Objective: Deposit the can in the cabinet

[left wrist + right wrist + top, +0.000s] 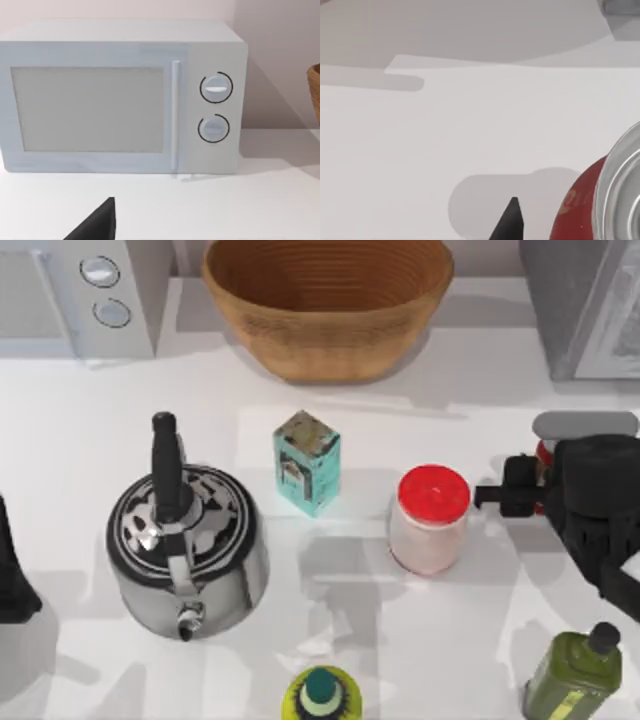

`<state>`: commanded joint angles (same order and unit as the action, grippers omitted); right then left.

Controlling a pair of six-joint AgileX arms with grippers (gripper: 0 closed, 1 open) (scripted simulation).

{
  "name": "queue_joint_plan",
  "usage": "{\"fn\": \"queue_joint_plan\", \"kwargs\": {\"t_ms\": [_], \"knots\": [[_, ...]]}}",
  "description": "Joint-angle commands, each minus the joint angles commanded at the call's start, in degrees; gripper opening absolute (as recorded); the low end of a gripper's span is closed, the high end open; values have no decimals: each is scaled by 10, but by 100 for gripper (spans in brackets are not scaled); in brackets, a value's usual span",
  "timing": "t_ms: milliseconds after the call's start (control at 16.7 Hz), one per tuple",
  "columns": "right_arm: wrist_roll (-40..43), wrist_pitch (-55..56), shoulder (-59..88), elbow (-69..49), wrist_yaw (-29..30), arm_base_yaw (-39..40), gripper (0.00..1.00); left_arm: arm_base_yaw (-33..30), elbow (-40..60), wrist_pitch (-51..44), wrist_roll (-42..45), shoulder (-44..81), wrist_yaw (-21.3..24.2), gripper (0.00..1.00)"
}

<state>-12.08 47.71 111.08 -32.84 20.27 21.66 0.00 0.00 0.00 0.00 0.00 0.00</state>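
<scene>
Small red cylindrical can [585, 210], lower right of right wrist frame: brushed silver metal top, glossy red wall. Polished chrome kettle [187, 540], left of centre in top frame: mirror-bright metal body, matt black plastic handle. Round woven basket [328, 302], upper centre: tan, ribbed, rough wicker-like texture. Whitish jar [429, 520]: translucent wall, glossy red lid. Teal carton [307, 462]: matt, printed card-like faces. Olive-green bottle [577, 675], lower right: glossy, black cap. White microwave [120, 95]: smooth, satin casing. White table [80, 420]: smooth, matt. Right gripper [530, 486]: matt black.
</scene>
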Motion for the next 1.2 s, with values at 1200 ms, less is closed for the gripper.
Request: {"fn": "queue_joint_plan", "kwargs": {"t_ms": [1200], "knots": [[-13,-141,-110,-110,-32,-38,0,0,0,0,0,0,0,100]]}}
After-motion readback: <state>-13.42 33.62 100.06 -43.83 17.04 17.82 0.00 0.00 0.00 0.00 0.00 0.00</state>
